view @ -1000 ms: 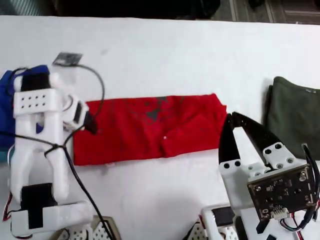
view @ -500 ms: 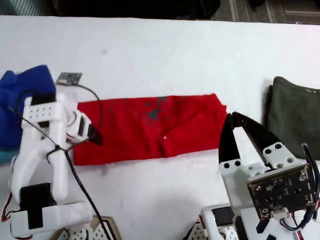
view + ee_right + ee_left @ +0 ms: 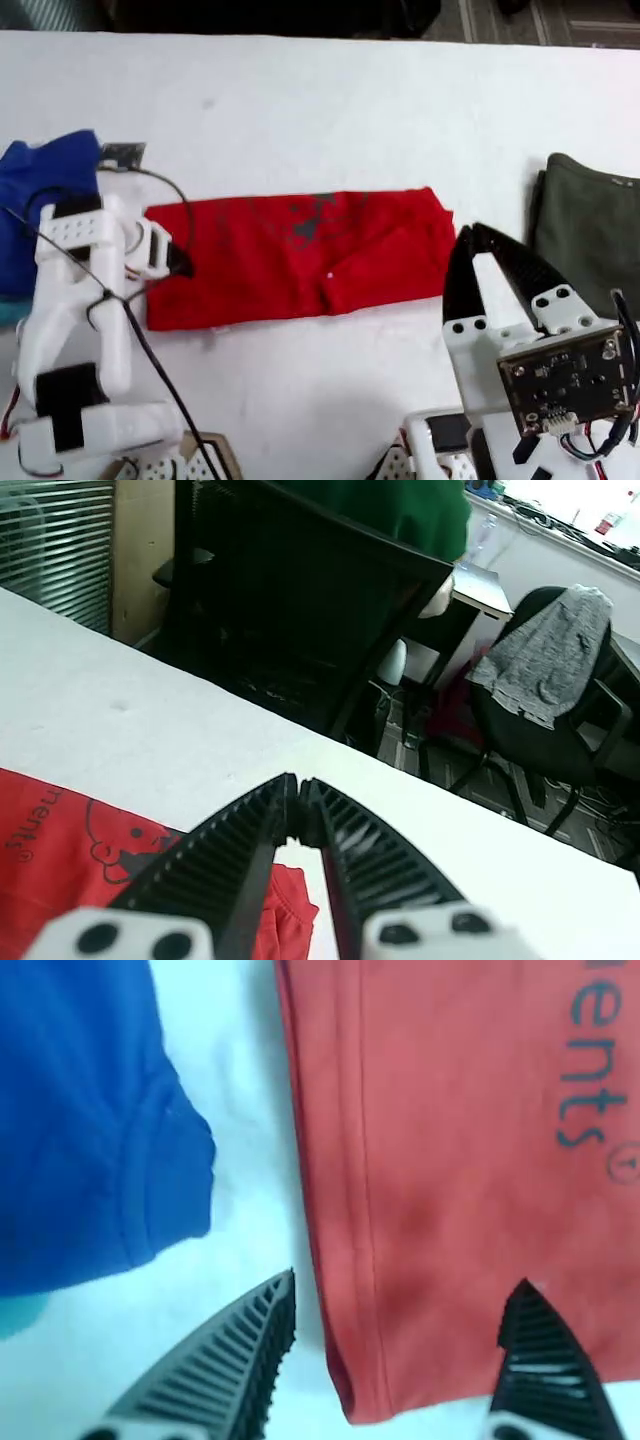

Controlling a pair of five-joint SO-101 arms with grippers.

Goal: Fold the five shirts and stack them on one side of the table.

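A red shirt (image 3: 300, 255), folded into a long band, lies across the middle of the white table (image 3: 330, 110). My left gripper (image 3: 178, 262) sits at its left end. In the left wrist view it (image 3: 402, 1285) is open, its jaws straddling the hem corner of the red shirt (image 3: 450, 1160) just above the cloth. A blue shirt (image 3: 35, 175) lies bunched at the far left, close beside the red shirt's hem (image 3: 70, 1110). A dark green shirt (image 3: 590, 230) lies folded at the right edge. My right gripper (image 3: 466, 236) is shut and empty, hovering off the red shirt's right end (image 3: 298, 785).
A bit of teal cloth (image 3: 6, 312) peeks out under the blue shirt at the table's left edge. The arm bases and cables stand along the front edge. An office chair (image 3: 300, 610) stands beyond the table's far side. The far half of the table is bare.
My left arm has swung toward the front and left, uncovering more of the blue shirt, and its gripper now sits at the red shirt's left hem. The right gripper barely moved.
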